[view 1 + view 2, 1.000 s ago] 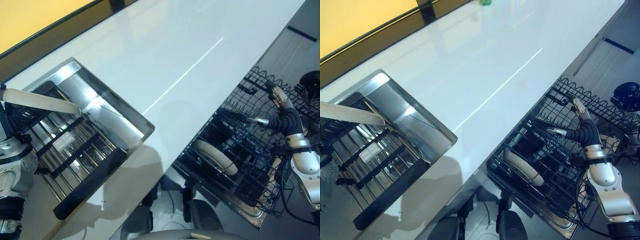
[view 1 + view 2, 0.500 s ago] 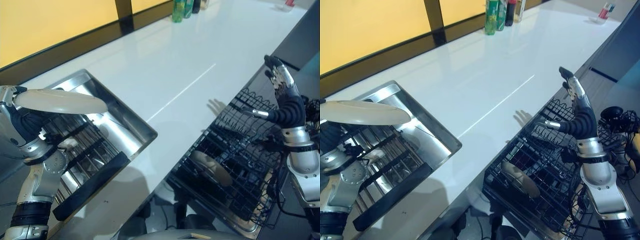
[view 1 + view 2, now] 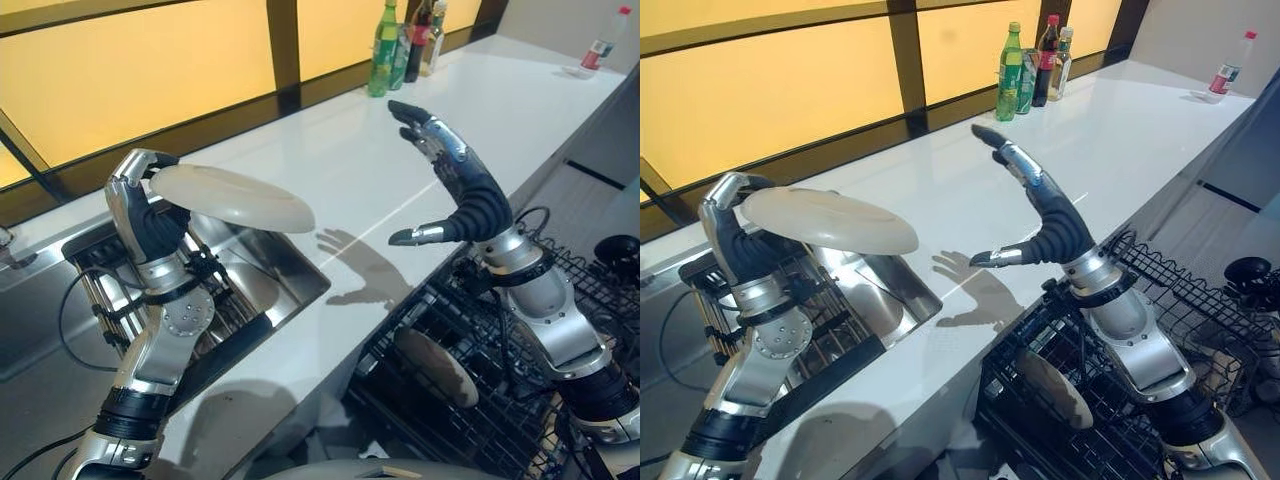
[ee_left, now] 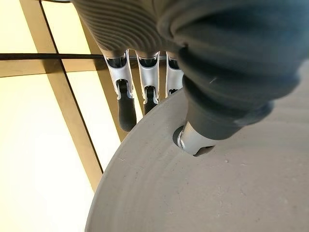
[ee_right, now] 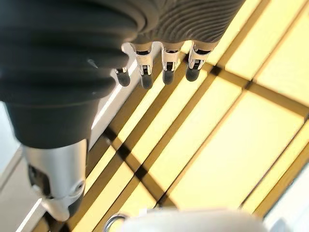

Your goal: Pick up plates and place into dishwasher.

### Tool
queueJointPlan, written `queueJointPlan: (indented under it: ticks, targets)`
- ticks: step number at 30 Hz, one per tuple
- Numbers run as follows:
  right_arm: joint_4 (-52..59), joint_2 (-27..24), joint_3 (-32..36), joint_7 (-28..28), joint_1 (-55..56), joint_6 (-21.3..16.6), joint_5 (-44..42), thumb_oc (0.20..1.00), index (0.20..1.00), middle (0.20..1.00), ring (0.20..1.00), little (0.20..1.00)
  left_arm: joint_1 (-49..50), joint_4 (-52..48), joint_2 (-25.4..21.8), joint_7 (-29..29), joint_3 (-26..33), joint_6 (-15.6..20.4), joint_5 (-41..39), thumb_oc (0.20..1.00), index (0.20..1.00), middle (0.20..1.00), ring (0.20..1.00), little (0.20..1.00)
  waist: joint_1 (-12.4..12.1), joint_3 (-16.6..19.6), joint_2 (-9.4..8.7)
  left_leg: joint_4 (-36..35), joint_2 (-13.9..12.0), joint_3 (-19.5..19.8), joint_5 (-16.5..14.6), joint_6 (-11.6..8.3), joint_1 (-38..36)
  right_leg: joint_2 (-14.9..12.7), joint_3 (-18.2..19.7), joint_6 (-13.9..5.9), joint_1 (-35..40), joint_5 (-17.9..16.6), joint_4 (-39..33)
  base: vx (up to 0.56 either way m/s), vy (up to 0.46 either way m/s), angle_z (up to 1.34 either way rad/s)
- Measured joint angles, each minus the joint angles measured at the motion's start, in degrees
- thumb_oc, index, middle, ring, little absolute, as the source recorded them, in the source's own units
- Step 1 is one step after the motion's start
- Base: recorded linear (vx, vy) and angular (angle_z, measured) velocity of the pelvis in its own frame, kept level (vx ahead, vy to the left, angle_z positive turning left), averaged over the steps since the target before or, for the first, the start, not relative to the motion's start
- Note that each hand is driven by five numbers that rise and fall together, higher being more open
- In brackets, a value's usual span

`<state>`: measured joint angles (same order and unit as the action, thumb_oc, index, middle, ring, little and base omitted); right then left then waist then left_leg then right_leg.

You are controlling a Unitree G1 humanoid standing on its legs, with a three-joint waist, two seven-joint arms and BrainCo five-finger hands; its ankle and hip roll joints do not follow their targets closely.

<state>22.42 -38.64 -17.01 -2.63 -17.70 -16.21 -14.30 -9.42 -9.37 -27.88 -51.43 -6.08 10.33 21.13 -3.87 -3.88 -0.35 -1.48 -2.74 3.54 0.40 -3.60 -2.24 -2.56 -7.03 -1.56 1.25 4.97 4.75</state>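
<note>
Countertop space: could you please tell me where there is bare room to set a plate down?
The white countertop is bare from the sink to the bottles by the window. The right hand hovers open over its middle. The left hand holds a plate above the crowded sink. The dishwasher rack already holds a plate.

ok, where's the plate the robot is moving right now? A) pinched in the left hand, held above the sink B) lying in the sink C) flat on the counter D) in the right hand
A: the left hand has fingers and thumb clamped on the plate rim, above the sink; the right hand is open and empty.
</note>
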Motion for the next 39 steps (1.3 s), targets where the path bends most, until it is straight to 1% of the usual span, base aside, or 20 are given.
queueJointPlan:
  ticks: [3,5,6,10,14,18,21,25,31,34,37,39]
  targets:
    - [0.03,1.32,-2.37,-2.38,-0.82,0.95,-0.45,1.000,1.000,1.000,1.000,1.000,-0.17,-1.12,0.24,0.36,-0.39,-0.19,-1.92,0.200,0.200,0.200,0.200,0.200,-0.27,0.39,0.11,-0.04,-0.03,0.55,-0.01,0.00,-0.13,0.05,-0.65,-0.17,0.68,0.11,-0.52,-0.07,-0.036,0.10]
    - [0.03,2.33,-4.71,-3.17,-2.78,1.64,-0.43,1.000,1.000,1.000,1.000,1.000,-0.65,-1.18,0.45,0.69,-2.16,-1.02,-2.95,0.200,0.200,0.200,0.200,0.200,-0.31,0.54,0.32,-0.05,0.07,1.01,0.00,-0.01,-0.04,-0.01,-1.05,-0.19,0.81,0.12,-0.63,-0.07,-0.031,0.09]
    - [0.03,2.46,-5.46,-3.47,-3.67,1.92,-0.43,1.000,1.000,1.000,1.000,1.000,-0.68,-1.25,0.57,1.02,-2.77,-1.05,-3.02,0.200,0.200,0.200,0.200,0.200,-0.70,0.56,0.35,-0.04,0.09,1.26,0.02,-0.04,-0.01,-0.02,-1.24,-0.19,0.94,0.12,-0.74,-0.07,-0.030,0.11]
    - [0.05,4.43,-6.59,-4.19,-5.63,3.82,-0.48,1.000,1.000,1.000,1.000,1.000,-0.91,-3.32,0.98,1.88,-5.15,-1.80,-3.37,0.200,0.200,0.200,0.200,0.200,-1.73,0.58,0.39,-0.12,0.10,1.59,0.05,-0.09,0.04,0.00,-1.86,-0.19,1.45,0.11,-1.37,-0.06,-0.028,0.08]
    - [0.06,4.51,-9.44,-5.12,-5.77,5.84,-0.43,1.000,1.000,1.000,1.000,1.000,-2.05,-3.61,0.98,1.89,-5.23,-3.07,-4.00,0.200,0.200,0.200,0.200,0.200,-2.37,0.65,0.48,-0.15,0.15,2.11,0.08,-0.14,0.15,-0.03,-2.44,-0.18,1.76,0.13,-1.63,-0.05,-0.015,0.07]
    - [0.05,5.38,-10.78,-4.26,-5.78,6.45,1.80,1.000,1.000,1.000,1.000,1.000,-2.16,-3.61,1.15,2.00,-5.51,-3.44,-4.72,0.200,0.200,0.200,0.200,0.200,-2.62,0.73,0.59,-0.21,0.24,2.73,0.08,-0.15,0.08,-0.06,-3.00,-0.18,2.32,0.12,-2.17,-0.04,-0.009,0.08]
    - [0.01,7.73,-11.14,-2.22,-6.92,6.81,3.46,1.000,1.000,1.000,1.000,1.000,-2.35,-3.63,2.17,2.86,-6.73,-3.49,-6.28,0.200,0.200,0.200,0.200,0.200,-3.04,0.85,0.79,-0.27,0.25,2.79,0.08,-0.15,0.06,-0.06,-3.05,-0.18,2.39,0.12,-2.28,0.00,0.000,0.00]
    - [-0.21,9.78,-14.21,1.07,-11.39,8.93,8.27,1.000,1.000,1.000,1.000,1.000,-3.53,-3.66,2.23,3.61,-9.15,-3.90,-6.31,0.200,0.200,0.200,0.200,0.200,-3.26,0.86,0.81,-0.29,0.29,2.89,0.09,-0.17,-0.01,-0.08,-3.11,-0.18,2.51,0.11,-2.36,0.00,0.000,0.00]
    - [-0.38,11.00,-15.21,7.27,-12.21,14.05,17.40,1.000,1.000,1.000,1.000,1.000,-3.75,-3.71,2.31,4.15,-9.20,-5.43,-6.78,0.200,0.200,0.200,0.200,0.200,-3.43,0.88,0.83,-0.41,0.32,3.16,0.17,-0.29,0.01,-0.12,-3.52,-0.18,2.71,0.10,-2.58,0.00,0.006,0.02]
    - [-0.91,11.10,-15.27,10.41,-12.55,15.74,21.63,1.000,1.000,1.000,1.000,1.000,-3.76,-3.70,2.68,4.16,-9.50,-6.48,-7.49,0.200,0.200,0.200,0.200,0.200,-3.46,0.88,0.84,-0.43,0.36,3.39,0.17,-0.29,0.00,-0.15,-3.85,-0.10,2.94,0.05,-2.79,0.01,0.020,0.06]
    - [-0.90,11.08,-15.27,13.08,-13.35,17.74,23.29,1.000,1.000,1.000,1.000,1.000,-3.76,-3.70,2.69,4.17,-9.96,-7.17,-8.41,0.200,0.200,0.200,0.200,0.200,-3.55,0.88,0.88,-0.45,0.43,3.62,0.17,-0.29,-0.01,-0.25,-4.32,-0.01,3.22,0.00,-2.98,0.03,0.038,0.07]
    - [-0.90,11.08,-15.26,13.90,-14.59,18.81,23.98,1.000,1.000,1.000,1.000,1.000,-3.77,-3.69,2.69,4.17,-9.97,-7.30,-8.50,0.200,0.200,0.200,0.200,0.200,-3.58,0.85,1.05,-0.48,0.47,3.65,0.17,-0.29,0.01,-0.31,-4.38,-0.01,3.25,0.00,-3.00,0.03,0.041,0.02]
